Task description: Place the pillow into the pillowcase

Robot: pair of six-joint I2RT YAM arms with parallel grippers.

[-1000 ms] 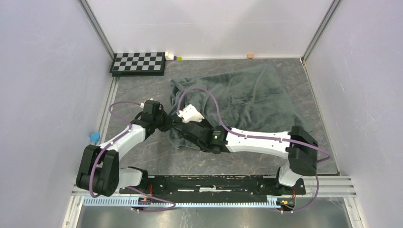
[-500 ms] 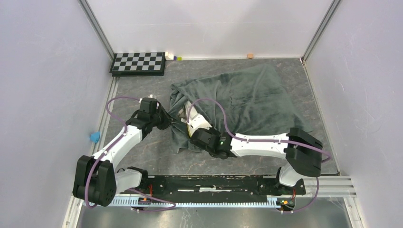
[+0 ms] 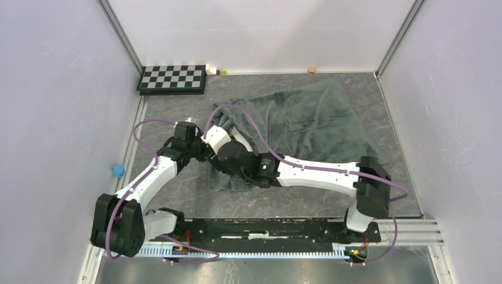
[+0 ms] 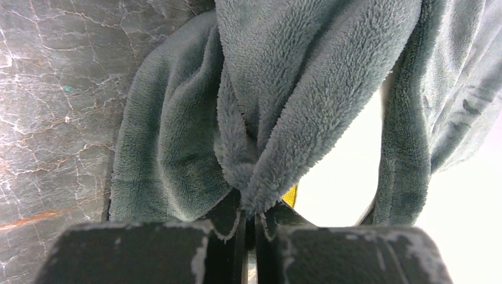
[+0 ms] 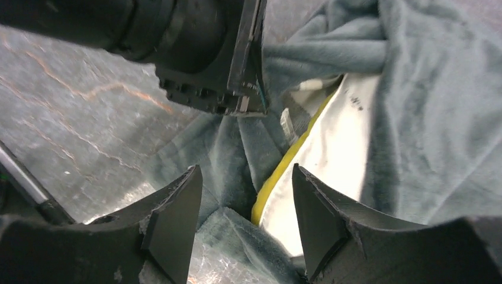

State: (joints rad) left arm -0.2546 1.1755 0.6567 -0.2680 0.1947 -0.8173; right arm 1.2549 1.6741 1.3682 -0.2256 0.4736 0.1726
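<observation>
While the left gripper (image 4: 248, 220) clamps a bunched fold of the large soft dark grey-green plush pillowcase (image 4: 284, 89) between closed jaws, the fabric hangs from that pinch like a tent flap; likely purpose is to hold the mouth of the sack up and open so the other arm can work inside; the right gripper (image 5: 244, 177) hovers just over that mouth with its jaws apart and nothing between them, its fingers (image 5: 177, 219) straddling the yellow band of the plump cream-white quilted pillow (image 5: 337, 148); the pillow sits almost wholly inside the case, only a pale strip and its yellow edge peeking out at the opening, just beside the left gripper's pinch; from above the pillow is hidden but for a pale strip and the case lies as a rumpled grey-green mound across the middle of the dark marbled grey table (image 3: 177, 195), left-hand end gathered up where both arms meet; no striped face shows in any view; judgement: task is nearly done, remaining step looks like tucking the exposed corner in or drawing the hem over it; open right jaws suit either a push on the pillow or a fresh grab of the hem; risk: the bunched hem may slip from the pinch and fall over the opening; black-and-white checkerboard (image 3: 173, 78) lies at the far left corner, well apart, not involved.
</observation>
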